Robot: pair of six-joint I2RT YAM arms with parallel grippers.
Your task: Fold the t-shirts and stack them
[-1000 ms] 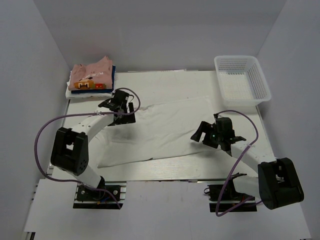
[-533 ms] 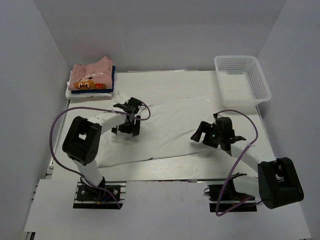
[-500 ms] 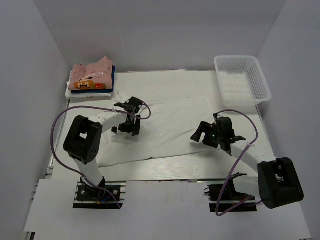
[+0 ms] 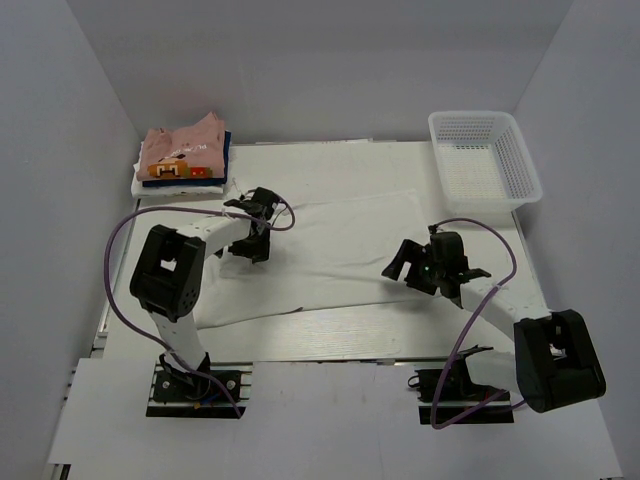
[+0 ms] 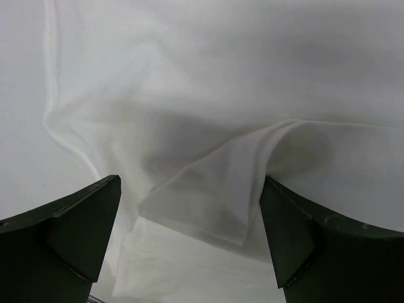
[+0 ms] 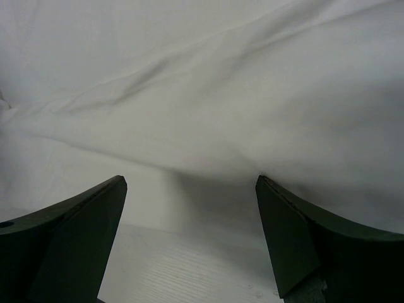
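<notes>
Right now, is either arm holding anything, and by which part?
Nothing is held: the left gripper and right gripper both have open jaws over the white t-shirt.

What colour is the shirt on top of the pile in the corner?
The top shirt is pink, clearest in the top view.

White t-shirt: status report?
White t-shirt spread out, not stacked. Left gripper open over a raised fold, right gripper open over its edge. Nothing blocking.

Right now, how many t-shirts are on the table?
4. A large white t-shirt lies spread mid-table; three are stacked at the far left corner: orange-marked pink shirt on top, dark blue shirt, white shirt at the bottom. Others may be hidden.
</notes>
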